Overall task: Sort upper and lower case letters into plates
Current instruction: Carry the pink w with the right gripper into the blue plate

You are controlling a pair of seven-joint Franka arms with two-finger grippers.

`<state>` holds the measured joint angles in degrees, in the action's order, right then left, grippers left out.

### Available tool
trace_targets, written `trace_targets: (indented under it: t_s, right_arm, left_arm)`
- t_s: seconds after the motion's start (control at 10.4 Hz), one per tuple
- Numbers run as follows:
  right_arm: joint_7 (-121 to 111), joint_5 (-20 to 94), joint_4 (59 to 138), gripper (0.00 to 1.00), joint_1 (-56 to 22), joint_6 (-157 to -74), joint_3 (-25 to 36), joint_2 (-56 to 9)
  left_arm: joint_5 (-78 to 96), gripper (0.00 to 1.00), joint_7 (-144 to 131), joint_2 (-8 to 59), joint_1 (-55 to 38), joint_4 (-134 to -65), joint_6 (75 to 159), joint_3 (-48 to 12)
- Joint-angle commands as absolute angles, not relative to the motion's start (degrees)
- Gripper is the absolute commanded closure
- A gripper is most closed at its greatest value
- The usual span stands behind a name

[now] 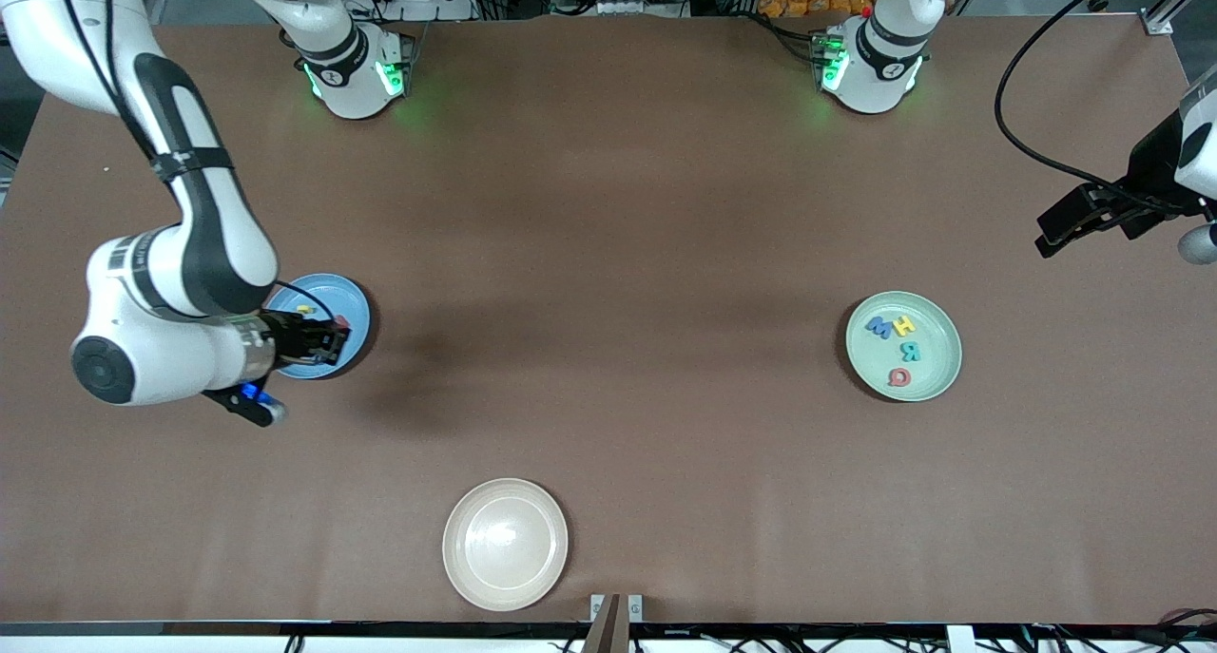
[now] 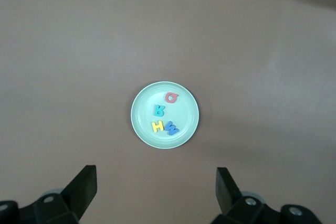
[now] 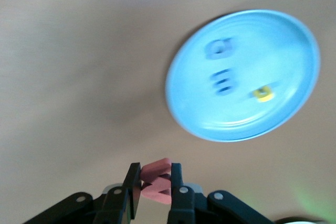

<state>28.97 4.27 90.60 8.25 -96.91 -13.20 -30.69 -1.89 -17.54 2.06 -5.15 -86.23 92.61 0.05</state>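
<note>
Nearly done, by the look of it: the wide brown table [image 1: 608, 254] lies bare between the plates, with ample room to move. An unused cream-beige plate [image 1: 505, 543] sits nearest the front camera. The pale mint green plate [image 1: 903, 346], toward the left arm's end, holds four letters; the sky blue plate [image 1: 321, 325] shows three. Over it, the right gripper [image 3: 155, 188] is clamped on a small red toy letter [image 3: 156, 180], the last to place. The left gripper [image 2: 156, 192] waits aloft, jaws apart, near the table's edge.
</note>
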Motion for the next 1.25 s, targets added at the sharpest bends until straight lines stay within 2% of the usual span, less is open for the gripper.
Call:
trace_targets:
  t_s: [0.0, 0.39, 0.58, 0.87, 0.96, 1.06, 1.16]
  right_arm:
    - [24.37, -0.51, 100.95, 1.00, 11.32, -103.94, -14.24, -27.78]
    - [21.36, -1.05, 108.52, 1.00, 14.59, -113.17, -14.24, -28.30]
    - [20.57, -1.05, 108.90, 0.99, 15.55, -113.64, -14.24, -28.65]
    - [20.39, -0.97, 109.16, 0.89, 16.79, -114.61, -14.33, -29.53]
    - [20.48, -0.79, 108.90, 0.59, 16.79, -114.26, -14.33, -29.53]
    - [20.48, -0.53, 108.64, 0.01, 17.40, -114.08, -14.33, -29.53]
    - [20.39, -0.53, 108.28, 0.00, 17.84, -113.91, -14.41, -29.10]
  left_arm:
    - [-3.16, 0.00, -17.14, 1.23, -4.83, -86.13, 89.05, -0.26]
    - [-2.46, 0.00, -17.14, 0.09, -4.31, -85.96, 87.55, 0.52]
    - [-2.55, 0.00, -16.96, 0.96, -4.57, -86.31, 86.31, 0.44]
    - [-2.64, 0.00, -15.92, 1.58, -4.57, -86.48, 86.31, -0.70]
    - [-2.64, 0.00, -13.82, 1.58, -3.87, -86.83, 86.22, -0.70]
    - [-2.64, 0.00, -11.10, 1.23, -3.35, -86.75, 86.05, -0.70]
    - [-2.55, 0.00, -10.99, 0.88, -3.34, -86.49, 85.78, -0.70]
